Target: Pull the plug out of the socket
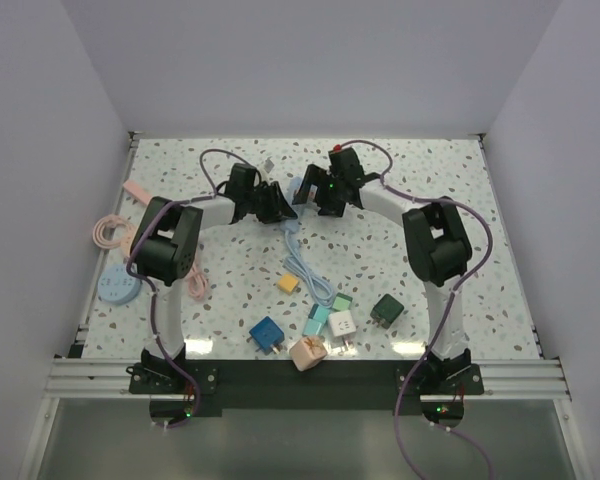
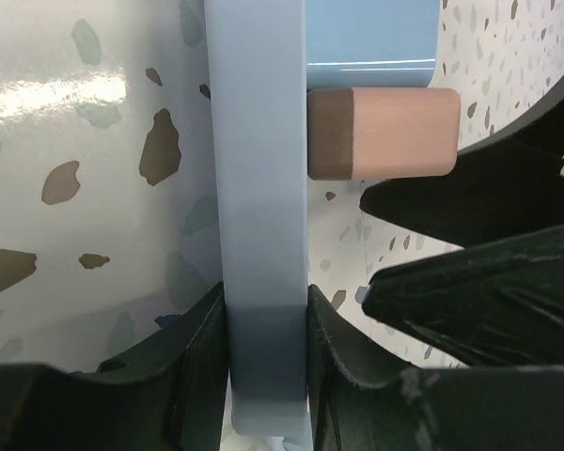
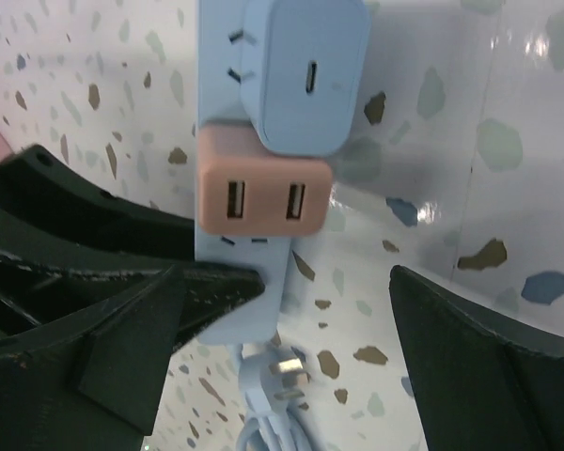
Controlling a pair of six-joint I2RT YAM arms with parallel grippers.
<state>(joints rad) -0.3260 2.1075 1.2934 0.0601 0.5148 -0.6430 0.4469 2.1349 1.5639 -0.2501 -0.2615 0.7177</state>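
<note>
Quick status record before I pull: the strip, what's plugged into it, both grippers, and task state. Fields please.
power strip: light blue, at the middle of the table's far half, between the two grippers
left gripper: shut on the power strip, one finger on each side
pink plug: two USB ports, seated in the strip
blue charger: seated in the slot next to the pink plug
right gripper: open, close to the pink plug, not gripping it
task state: pink plug not yet pulled
</note>
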